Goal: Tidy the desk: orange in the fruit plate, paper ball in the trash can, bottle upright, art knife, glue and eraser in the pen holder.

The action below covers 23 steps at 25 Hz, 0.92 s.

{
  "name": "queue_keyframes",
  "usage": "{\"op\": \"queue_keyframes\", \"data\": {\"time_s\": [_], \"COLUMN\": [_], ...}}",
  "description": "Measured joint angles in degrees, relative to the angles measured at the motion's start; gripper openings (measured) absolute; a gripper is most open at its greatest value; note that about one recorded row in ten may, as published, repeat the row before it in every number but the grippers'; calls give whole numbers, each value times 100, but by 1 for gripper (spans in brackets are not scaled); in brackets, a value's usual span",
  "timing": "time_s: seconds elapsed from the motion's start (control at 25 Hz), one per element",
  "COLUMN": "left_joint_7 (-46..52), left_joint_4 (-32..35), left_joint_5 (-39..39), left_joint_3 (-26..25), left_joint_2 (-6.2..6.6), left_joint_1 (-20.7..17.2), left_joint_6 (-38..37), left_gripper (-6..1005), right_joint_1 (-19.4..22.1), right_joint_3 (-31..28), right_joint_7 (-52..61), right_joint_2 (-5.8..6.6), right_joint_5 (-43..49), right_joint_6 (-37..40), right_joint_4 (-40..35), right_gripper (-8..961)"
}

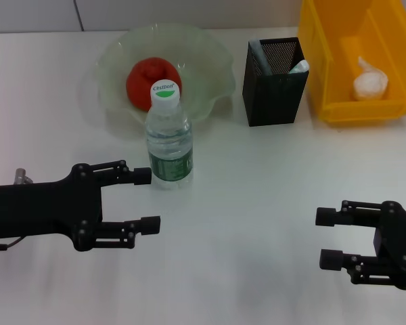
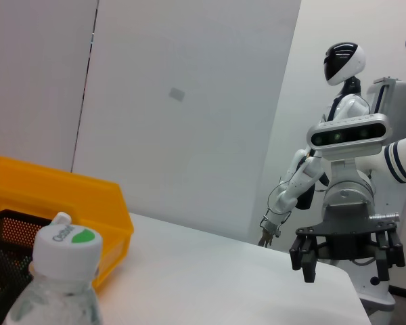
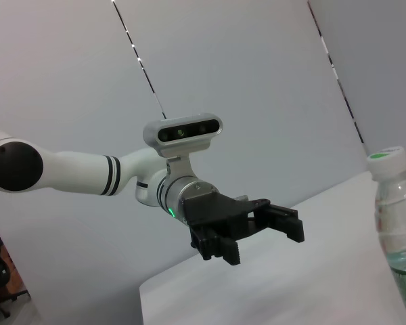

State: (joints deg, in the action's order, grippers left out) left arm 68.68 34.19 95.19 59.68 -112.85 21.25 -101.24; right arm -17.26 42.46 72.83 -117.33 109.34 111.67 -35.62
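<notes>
Both grippers are finished in matte black. The left gripper (image 1: pixel 147 200) is built from a broad flat body, linked bars and two blocky fingertip pads; small screws are seen at the pivots. A silver fitting and a thin cable are seen at its wrist end. The right gripper (image 1: pixel 330 237) is of matching construction. The left arm (image 3: pixel 74 172) is cased in white with black bands, and a grey camera bar (image 3: pixel 183 130) is mounted above its wrist.

Pretty bright and even from overhead, washing out the white counter (image 1: pixel 257 223), with only soft faint shadows under the bottle (image 1: pixel 168 135) and slightly fuzzy close-ups.
</notes>
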Motion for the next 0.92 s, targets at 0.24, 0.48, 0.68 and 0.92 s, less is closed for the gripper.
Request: {"op": "queue_keyframes", "data": {"time_s": [0.24,0.48,0.68,0.92], "left_joint_7": [2,-6,-10,-11], "left_joint_4": [-4,-9,-9,-10], "left_joint_5": [0,0,0,1], "left_joint_3": [0,0,4,8], "left_joint_2": [0,0,-8,-15], "left_joint_1": [-16,-16,-16,-16], "left_joint_6": [-1,0,0,0], "left_gripper": [809,808,809,809], "right_joint_1": [1,-9,-30,-80], "right_joint_3": [-1,-1,0,-1], "right_joint_7": [-3,-7,-14,-14], "right_joint_2": [-12,-30,-70,-85], "right_joint_5": [0,0,0,0], "right_joint_6": [4,4,4,4], "right_joint_4": [3,3,3,3], "right_gripper": [681,681,681,681]}}
